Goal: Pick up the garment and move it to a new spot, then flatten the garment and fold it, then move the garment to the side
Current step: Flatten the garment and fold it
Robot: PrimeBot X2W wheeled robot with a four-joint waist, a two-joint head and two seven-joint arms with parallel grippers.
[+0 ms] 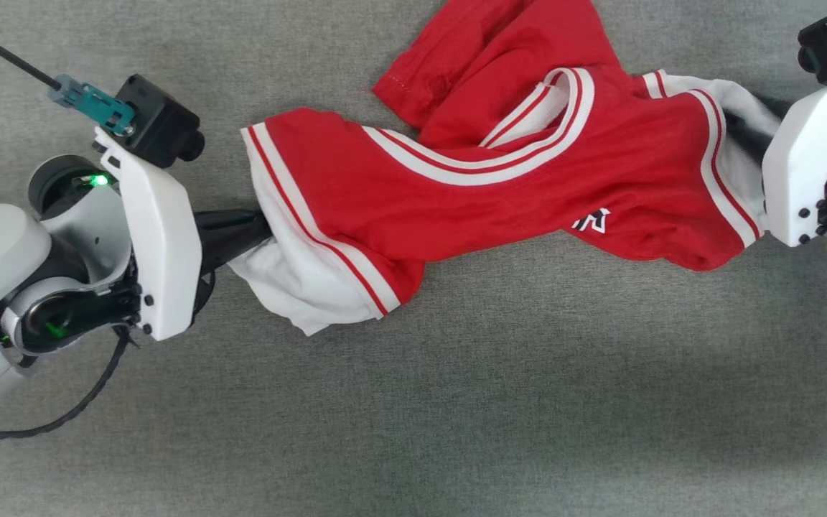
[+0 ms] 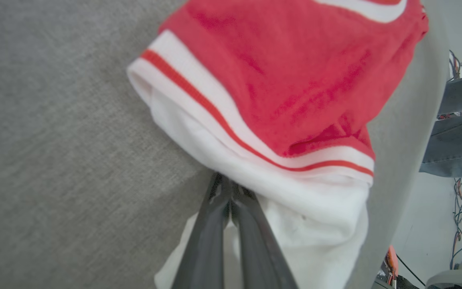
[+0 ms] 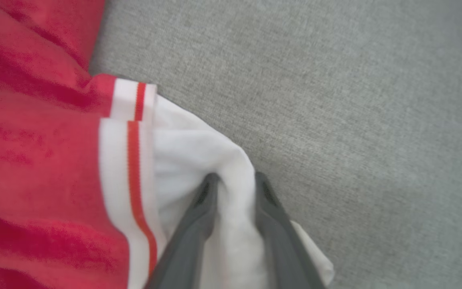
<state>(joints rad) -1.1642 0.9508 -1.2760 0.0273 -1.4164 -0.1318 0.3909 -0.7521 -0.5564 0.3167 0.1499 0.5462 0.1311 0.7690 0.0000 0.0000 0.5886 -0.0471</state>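
Observation:
The garment (image 1: 500, 187), a red jersey with white sleeves and striped trim, stretches rumpled across the grey surface between my two arms. A bit of black white-edged lettering (image 1: 593, 220) peeks out of a fold. My left gripper (image 1: 259, 228) is shut on the white left sleeve (image 1: 291, 280); in the left wrist view its fingers (image 2: 231, 224) meet under the white cloth (image 2: 295, 208). My right gripper (image 3: 233, 182) is closing on the white right sleeve (image 3: 199, 156), a fold of which is between its fingers (image 3: 269, 200). The housing (image 1: 805, 172) partly hides that gripper in the head view.
Grey fabric surface (image 1: 456, 402) spreads all around the jersey. In the left wrist view the table's edge (image 2: 423, 120) runs down the right side, with a person's grey-trousered legs (image 2: 455, 132) and cables (image 2: 461, 208) beyond it.

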